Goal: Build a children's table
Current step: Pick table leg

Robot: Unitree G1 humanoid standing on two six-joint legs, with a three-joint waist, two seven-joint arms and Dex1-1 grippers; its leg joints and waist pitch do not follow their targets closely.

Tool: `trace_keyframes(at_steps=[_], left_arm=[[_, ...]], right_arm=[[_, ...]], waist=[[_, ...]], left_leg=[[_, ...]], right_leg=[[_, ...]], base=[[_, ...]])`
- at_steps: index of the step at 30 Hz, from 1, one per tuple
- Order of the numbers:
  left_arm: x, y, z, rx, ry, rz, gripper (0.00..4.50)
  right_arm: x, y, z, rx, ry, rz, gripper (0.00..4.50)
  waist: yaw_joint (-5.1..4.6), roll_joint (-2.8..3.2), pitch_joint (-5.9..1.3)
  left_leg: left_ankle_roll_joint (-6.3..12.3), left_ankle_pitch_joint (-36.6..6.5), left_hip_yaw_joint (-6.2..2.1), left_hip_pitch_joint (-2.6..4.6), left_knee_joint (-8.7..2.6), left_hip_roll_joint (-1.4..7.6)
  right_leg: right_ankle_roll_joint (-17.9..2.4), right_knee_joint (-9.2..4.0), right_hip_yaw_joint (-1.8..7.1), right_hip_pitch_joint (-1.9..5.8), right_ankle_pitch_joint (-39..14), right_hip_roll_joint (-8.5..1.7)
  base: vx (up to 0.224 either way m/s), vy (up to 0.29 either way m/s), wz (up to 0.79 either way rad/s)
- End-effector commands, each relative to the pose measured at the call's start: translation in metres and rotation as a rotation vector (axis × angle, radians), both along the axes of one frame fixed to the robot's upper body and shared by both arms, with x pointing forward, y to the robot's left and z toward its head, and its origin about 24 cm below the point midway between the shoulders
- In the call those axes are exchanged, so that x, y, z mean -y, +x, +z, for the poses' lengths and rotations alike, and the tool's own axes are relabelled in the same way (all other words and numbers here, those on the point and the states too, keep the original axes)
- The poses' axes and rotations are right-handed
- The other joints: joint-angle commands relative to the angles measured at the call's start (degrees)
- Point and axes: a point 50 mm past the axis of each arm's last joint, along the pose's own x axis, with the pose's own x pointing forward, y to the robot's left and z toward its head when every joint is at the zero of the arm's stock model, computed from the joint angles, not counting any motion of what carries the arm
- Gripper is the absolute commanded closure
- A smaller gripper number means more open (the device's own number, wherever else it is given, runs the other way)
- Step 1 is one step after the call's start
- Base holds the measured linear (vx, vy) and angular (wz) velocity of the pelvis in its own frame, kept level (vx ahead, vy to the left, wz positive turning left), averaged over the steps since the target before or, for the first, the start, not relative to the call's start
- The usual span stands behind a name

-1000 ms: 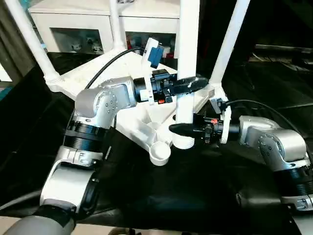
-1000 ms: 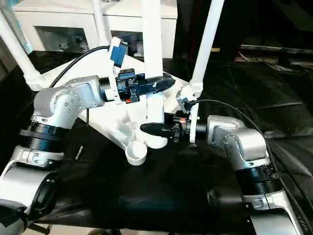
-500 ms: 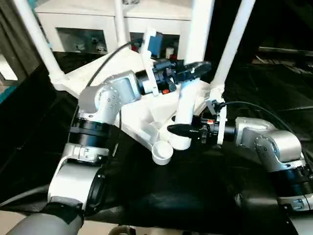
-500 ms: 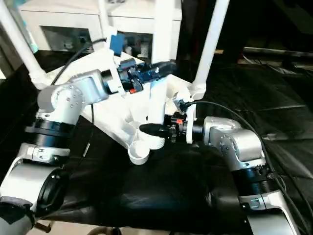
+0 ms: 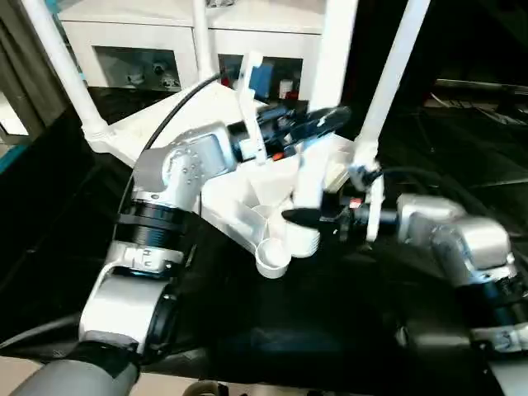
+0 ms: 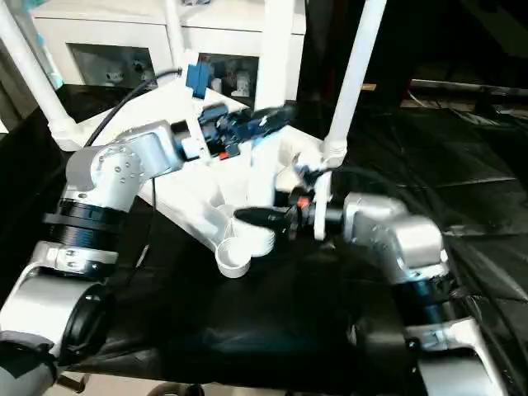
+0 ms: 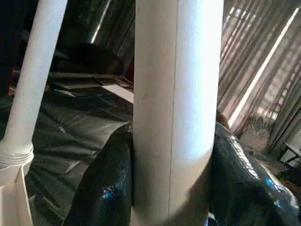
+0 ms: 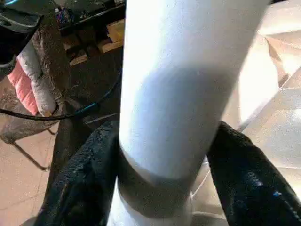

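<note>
Head camera: the children's table [image 5: 223, 177] lies upside down on the black-sheeted table [image 5: 330, 330], legs rising. The left gripper [image 5: 318, 124] clasps the near leg [image 5: 330, 74] higher up; the right gripper [image 5: 307, 218] sits at its flared base.

Left wrist: both fingers [image 7: 106, 183] press against the tube (snug).

Right wrist: fingers [image 8: 84, 183] flank the leg; contact unclear.

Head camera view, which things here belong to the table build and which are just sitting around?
Part of the job:
- white tabletop, upside down
- leg between both grippers
- legs already standing in corner sockets
- empty corner socket

Just around:
- white cabinet with glass doors
- black-sheeted table
</note>
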Motion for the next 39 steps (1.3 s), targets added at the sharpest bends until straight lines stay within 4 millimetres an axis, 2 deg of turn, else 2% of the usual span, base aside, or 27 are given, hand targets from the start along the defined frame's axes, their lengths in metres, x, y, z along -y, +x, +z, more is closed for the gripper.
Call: trace_keyframes(at_steps=[1, 13, 22, 39], left_arm=[[0.0, 0.0, 0.013, 0.032, -0.01, -0.03, 2.71], [0.004, -0.005, 0.018, 0.013, -0.062, -0.085, 2.71], [0.008, -0.008, 0.02, -0.001, -0.093, -0.11, 2.71], [0.01, -0.008, 0.018, -0.003, -0.087, -0.116, 2.71]], right_arm=[[0.008, 0.002, 0.007, 0.019, 0.009, -0.009, 1.38], [0.009, -0.002, 0.007, -0.035, 0.016, 0.08, 1.38], [0.005, 0.001, 0.004, -0.057, 0.037, 0.091, 1.38], [0.0, -0.002, 0.005, -0.071, 0.071, 0.129, 1.38]], waist=[[0.11, -1.22, -5.28], [0.17, -1.39, -5.26], [0.13, -1.27, -5.2], [0.23, -1.2, -5.33]], left_leg=[[2.36, -9.82, -1.25, 1.42, -3.76, 2.74], [2.88, -9.81, -1.19, 1.36, -3.61, 2.71], [2.34, -10.54, -1.31, 1.41, -3.67, 2.79], [2.52, -9.79, -1.29, 1.37, -3.62, 2.79]], right_leg=[[-11.32, -3.29, 2.4, 3.42, -18.58, -2.73], [-11.89, -3.3, 2.32, 3.5, -19.12, -2.72], [-11.1, -3.5, 2.25, 3.39, -20.77, -2.73], [-11.65, -3.31, 2.29, 3.51, -18.89, -2.72]], base=[[0.0, 0.0, 0.0], [0.0, 0.0, 0.0], [0.0, 0.0, 0.0], [0.0, 0.0, 0.0]])
